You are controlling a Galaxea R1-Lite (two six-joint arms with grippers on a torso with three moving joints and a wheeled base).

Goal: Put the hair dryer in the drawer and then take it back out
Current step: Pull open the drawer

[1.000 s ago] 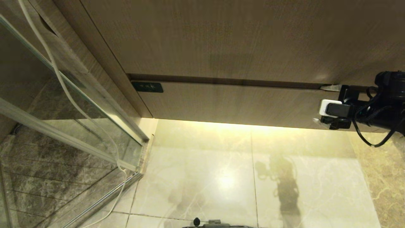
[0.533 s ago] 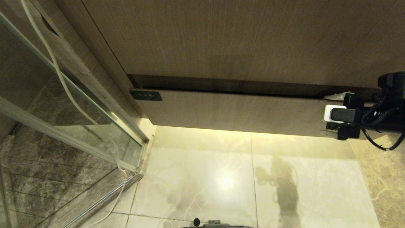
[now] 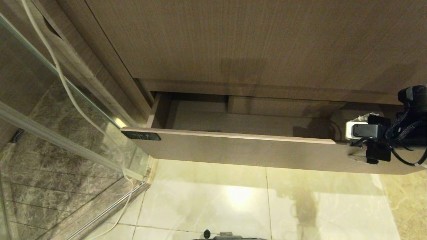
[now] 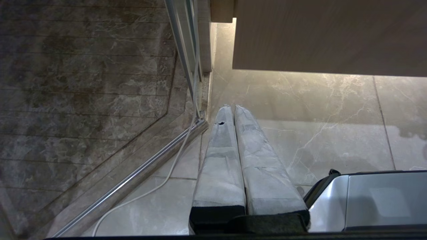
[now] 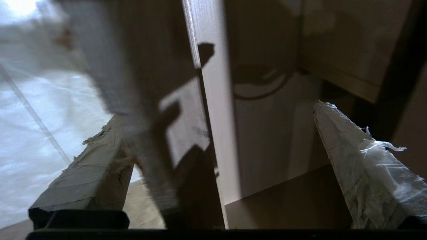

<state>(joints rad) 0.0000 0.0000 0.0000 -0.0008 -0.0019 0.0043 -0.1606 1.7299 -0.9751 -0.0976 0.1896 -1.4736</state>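
The drawer [image 3: 233, 150] stands pulled out below the tall wood-grain panel [image 3: 250, 40], and its shallow inside with a boxed cut-out [image 3: 273, 106] shows. My right gripper [image 3: 357, 138] is at the drawer's right end. It is open and straddles the front board [image 5: 213, 100], with one finger [image 5: 353, 156] inside the drawer and the other finger [image 5: 96, 166] outside it. The hair dryer is out of view. My left gripper [image 4: 233, 107] hangs shut over the floor with nothing in it.
A glass shower door [image 3: 66, 110] with a metal frame stands at the left. A white cord [image 3: 50, 56] runs down along it to the floor. Glossy pale tiles [image 3: 233, 200] lie in front of the drawer. The robot's grey base [image 4: 367, 200] sits beside the left gripper.
The drawer has slid out toward me, from almost closed to well open. My right gripper has come back and down with its front board.
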